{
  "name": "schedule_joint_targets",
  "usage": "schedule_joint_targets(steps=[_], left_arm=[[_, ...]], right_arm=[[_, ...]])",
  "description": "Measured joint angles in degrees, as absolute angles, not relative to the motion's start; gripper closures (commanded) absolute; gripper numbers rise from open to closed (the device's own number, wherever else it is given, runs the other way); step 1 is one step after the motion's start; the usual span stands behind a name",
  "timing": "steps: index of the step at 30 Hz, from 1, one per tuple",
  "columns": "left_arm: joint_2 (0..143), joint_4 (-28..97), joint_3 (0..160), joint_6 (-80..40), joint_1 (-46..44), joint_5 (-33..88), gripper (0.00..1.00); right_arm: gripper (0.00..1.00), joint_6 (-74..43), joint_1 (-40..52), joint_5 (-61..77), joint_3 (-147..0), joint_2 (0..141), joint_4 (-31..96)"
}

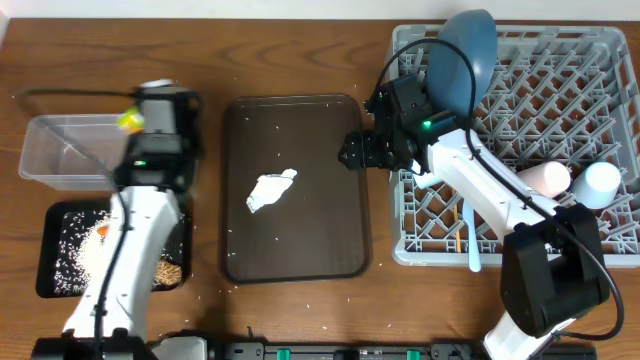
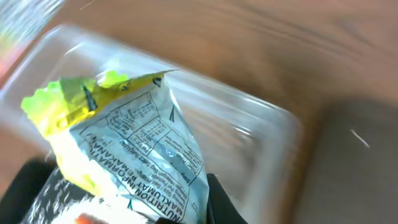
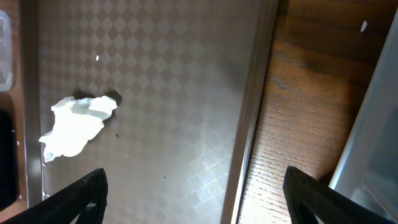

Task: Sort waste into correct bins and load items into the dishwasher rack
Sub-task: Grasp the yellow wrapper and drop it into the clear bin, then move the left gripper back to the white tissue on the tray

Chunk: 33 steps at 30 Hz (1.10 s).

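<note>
My left gripper (image 1: pixel 132 121) (image 2: pixel 124 211) is shut on the yellow-green printed wrapper (image 2: pixel 137 149) and holds it over the clear box (image 1: pixel 60 150) (image 2: pixel 249 143). Below the box, the black tray (image 1: pixel 50 280) holds crumbs (image 1: pixel 165 268) and the carrot (image 1: pixel 103 230). The crumpled white tissue (image 1: pixel 270 190) (image 3: pixel 74 124) lies on the brown serving tray (image 1: pixel 330 220) (image 3: pixel 174 93). My right gripper (image 1: pixel 350 150) (image 3: pixel 199 199) hangs open over that tray's right rim, empty. The grey rack (image 1: pixel 600 60) holds the blue plate (image 1: pixel 465 60) on edge, the pink cup (image 1: pixel 545 178), the light blue cup (image 1: pixel 603 183) and the light blue utensil (image 1: pixel 473 245).
A strip of bare wood (image 3: pixel 298 106) separates the serving tray from the rack's wall (image 3: pixel 373 124). White grains (image 1: pixel 70 250) are spread in the black tray, and a few specks lie on the table near it.
</note>
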<state>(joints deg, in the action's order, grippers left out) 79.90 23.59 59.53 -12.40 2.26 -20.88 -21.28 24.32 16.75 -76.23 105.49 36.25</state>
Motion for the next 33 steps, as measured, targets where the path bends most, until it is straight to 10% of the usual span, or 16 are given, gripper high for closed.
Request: schedule_joint_targets(steps=[11,15,33], left_arm=[[89.32,8.82,59.48,-36.03,15.11,-12.14,0.90],[89.43,7.01,59.51,-36.05,15.03,-7.84,0.35],[77.21,27.35,59.70,-11.79,4.80,9.63,0.25]], right_arm=[[0.16,-21.28,24.34,16.93,-76.23,105.49,36.71],[0.16,-21.28,24.34,16.93,-76.23,105.49,36.80],[0.14,-21.30,24.45,17.10,-76.23,105.49,36.99]])
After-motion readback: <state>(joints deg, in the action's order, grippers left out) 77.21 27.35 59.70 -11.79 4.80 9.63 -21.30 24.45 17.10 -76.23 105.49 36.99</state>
